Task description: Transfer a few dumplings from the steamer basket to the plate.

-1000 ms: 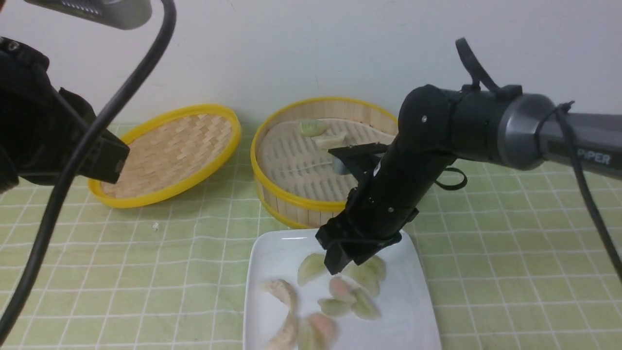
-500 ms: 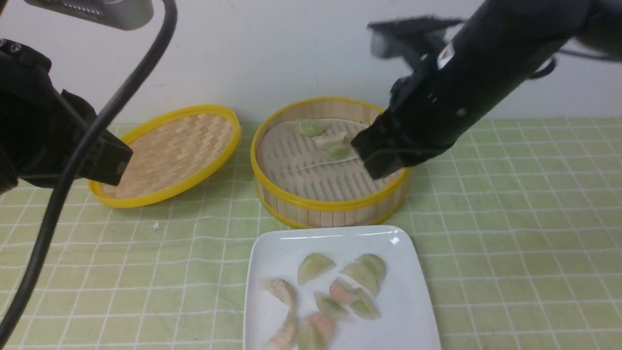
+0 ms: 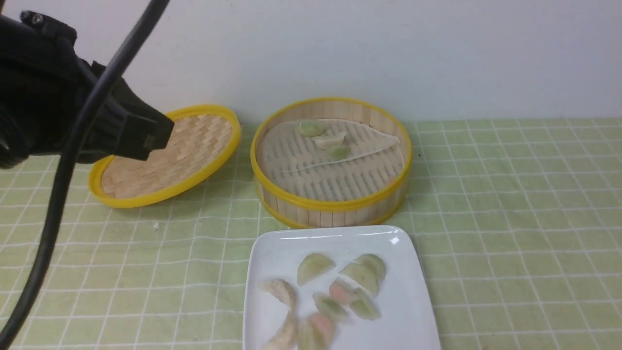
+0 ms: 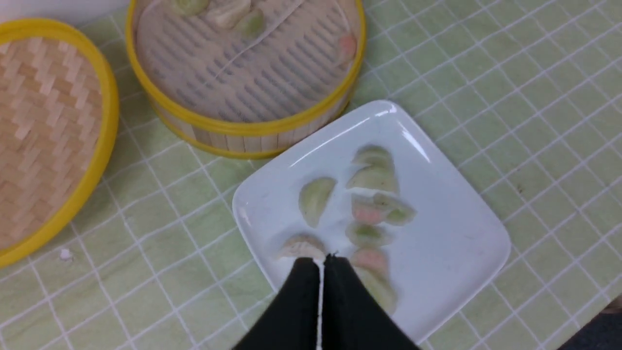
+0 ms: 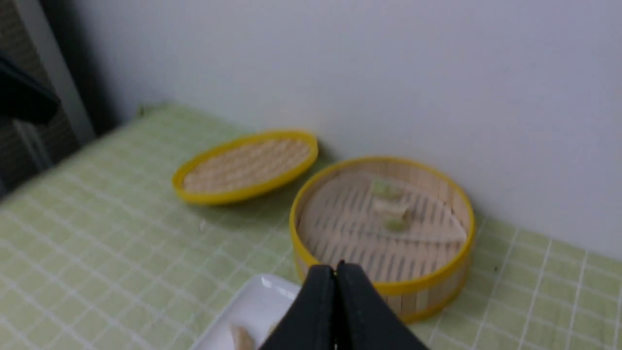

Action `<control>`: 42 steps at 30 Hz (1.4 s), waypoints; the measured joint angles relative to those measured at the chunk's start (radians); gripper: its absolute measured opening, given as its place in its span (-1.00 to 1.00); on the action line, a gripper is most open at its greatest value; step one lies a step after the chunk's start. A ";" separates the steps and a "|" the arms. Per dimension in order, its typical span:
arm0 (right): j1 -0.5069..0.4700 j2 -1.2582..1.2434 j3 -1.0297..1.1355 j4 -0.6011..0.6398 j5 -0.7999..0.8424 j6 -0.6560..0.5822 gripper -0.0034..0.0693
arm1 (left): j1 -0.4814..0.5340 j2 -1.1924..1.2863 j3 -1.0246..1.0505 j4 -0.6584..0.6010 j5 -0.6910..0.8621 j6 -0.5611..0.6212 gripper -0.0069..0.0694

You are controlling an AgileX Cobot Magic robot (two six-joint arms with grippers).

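The steamer basket (image 3: 330,203) stands at the back with three dumplings (image 3: 330,140) near its far wall; the left wrist view shows a pinkish one (image 4: 347,44) by its side wall. The plate (image 3: 413,301) lies in front of it with several dumplings (image 3: 315,266). My left gripper (image 3: 148,138) hangs high at the left over the lid, shut and empty; in its wrist view the gripper (image 4: 320,260) shows above the plate (image 4: 452,253). My right gripper (image 5: 335,266) is shut and empty, high up, facing the basket (image 5: 427,284); it is out of the front view.
The shallow woven lid (image 3: 165,155) leans to the left of the basket. A green checked cloth (image 3: 510,218) covers the table. A white wall (image 3: 388,48) stands right behind the basket. A black cable (image 3: 53,204) hangs at the left.
My right arm rose from over the plate, passed above the basket and left the front view. My left arm moved up and to the right, over the lid.
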State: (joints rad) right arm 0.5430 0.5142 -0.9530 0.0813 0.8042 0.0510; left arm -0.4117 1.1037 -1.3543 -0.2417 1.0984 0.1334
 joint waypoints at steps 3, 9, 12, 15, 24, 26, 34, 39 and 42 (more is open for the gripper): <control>0.000 -0.206 0.200 -0.012 -0.141 0.047 -0.95 | 0.000 0.000 0.000 -0.033 -0.034 0.028 -0.83; 0.000 -0.504 0.428 -0.111 -0.227 0.216 -0.95 | 0.000 0.001 0.000 -0.066 -0.110 0.036 -0.83; 0.000 -0.530 0.475 -0.181 -0.258 0.294 -0.95 | 0.000 0.003 0.000 -0.085 -0.136 0.037 -0.83; 0.000 -0.530 0.488 -0.197 -0.271 0.313 -0.95 | 0.000 -0.002 0.000 -0.087 -0.137 0.041 -0.83; 0.000 -0.530 0.492 -0.207 -0.278 0.316 -0.95 | -0.001 -0.219 0.152 -0.093 -0.162 0.116 -0.83; 0.000 -0.530 0.492 -0.209 -0.278 0.317 -0.95 | -0.001 -0.285 0.216 -0.097 -0.204 0.121 -0.83; 0.000 -0.530 0.492 -0.211 -0.278 0.318 -0.95 | -0.001 -0.573 0.461 -0.130 -0.354 0.121 -0.83; 0.000 -0.530 0.492 -0.211 -0.278 0.320 -0.95 | -0.001 -0.649 0.485 -0.130 -0.313 0.121 -0.83; 0.000 -0.530 0.492 -0.211 -0.278 0.320 -0.95 | -0.001 -0.669 0.486 -0.129 -0.290 0.124 -0.83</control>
State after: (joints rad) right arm 0.5430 -0.0162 -0.4606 -0.1296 0.5261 0.3705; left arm -0.4127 0.4348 -0.8687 -0.3703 0.8084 0.2574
